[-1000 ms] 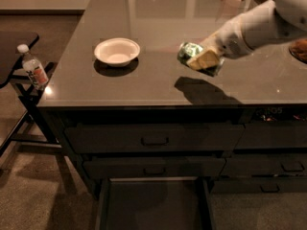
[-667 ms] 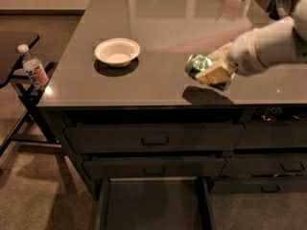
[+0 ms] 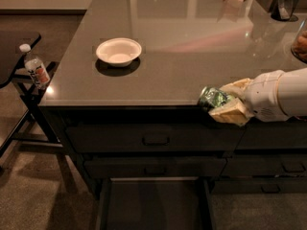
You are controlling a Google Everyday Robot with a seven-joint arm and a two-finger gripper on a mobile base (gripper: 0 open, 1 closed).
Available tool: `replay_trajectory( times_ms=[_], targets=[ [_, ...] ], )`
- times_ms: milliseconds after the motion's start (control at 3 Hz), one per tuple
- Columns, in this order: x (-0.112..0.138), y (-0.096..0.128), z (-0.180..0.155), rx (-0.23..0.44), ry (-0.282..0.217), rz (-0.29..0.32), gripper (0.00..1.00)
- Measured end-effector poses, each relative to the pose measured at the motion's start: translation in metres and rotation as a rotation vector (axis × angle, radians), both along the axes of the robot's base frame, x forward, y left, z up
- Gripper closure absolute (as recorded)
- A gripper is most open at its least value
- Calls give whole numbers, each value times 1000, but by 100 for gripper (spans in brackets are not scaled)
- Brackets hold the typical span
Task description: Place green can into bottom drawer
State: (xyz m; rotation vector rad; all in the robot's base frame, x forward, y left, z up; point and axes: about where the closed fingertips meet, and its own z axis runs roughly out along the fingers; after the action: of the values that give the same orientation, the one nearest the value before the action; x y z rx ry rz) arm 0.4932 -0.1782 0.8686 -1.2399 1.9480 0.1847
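The green can lies on its side in my gripper, silver end pointing left. The gripper's pale fingers are shut on the can, above and below it. It hangs just past the front edge of the grey counter, at about the level of the counter top. The bottom drawer is pulled open at the bottom middle of the view, its flat dark floor bare. It lies below and to the left of the can.
A white bowl sits on the counter at left. A clear bottle with an orange label stands on a dark rack left of the cabinet. Two handled drawer fronts are above the open drawer. A narrower drawer column is at right.
The gripper with the can has moved forward and down, from above the counter's right side to just past its front edge. The bowl and bottle have not moved.
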Motion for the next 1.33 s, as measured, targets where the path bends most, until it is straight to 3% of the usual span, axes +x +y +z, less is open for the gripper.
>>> replay_trajectory(
  times_ms=[333,667,1000,1333],
  targets=[
    [-1,1,-1,-1,3,2,100],
    [-28,18,-24,12,24,35,100],
    [-79,44,-62,25,61,90,100],
    [-114,66,-110,27,97,138,100]
  ],
)
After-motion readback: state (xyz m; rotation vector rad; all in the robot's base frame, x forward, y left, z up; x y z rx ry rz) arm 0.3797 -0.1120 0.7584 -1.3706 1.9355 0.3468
